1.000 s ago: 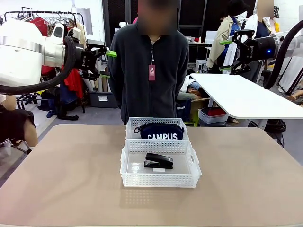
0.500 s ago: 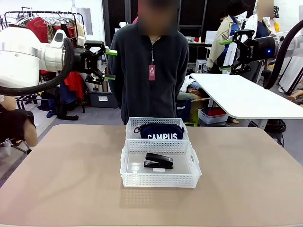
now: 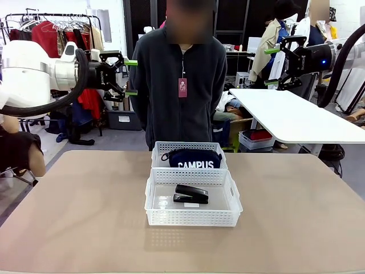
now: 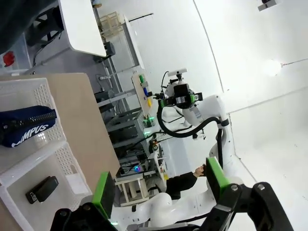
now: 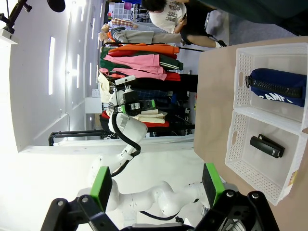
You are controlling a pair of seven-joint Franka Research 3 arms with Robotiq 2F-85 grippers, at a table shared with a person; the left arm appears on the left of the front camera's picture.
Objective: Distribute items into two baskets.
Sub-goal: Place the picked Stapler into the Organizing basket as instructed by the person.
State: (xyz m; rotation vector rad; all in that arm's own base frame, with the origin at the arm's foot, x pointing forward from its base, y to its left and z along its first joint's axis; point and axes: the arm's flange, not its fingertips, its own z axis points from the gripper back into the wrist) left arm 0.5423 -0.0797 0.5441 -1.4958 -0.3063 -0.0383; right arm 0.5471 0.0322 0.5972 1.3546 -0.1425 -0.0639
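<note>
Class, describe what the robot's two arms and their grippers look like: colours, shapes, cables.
Both arms are glossy white with rounded segments. Each ends in a black two-finger gripper, left gripper and right gripper, with bright green pads at the fingertips. A thick black cable loops beside the left arm; another arcs over the right arm, whose wrist has a small blue light.

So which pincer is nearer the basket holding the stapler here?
Left, slightly. The left pincer hangs open, high and to the left of the near basket with the stapler; the right pincer is open, higher and off to the right.
</note>
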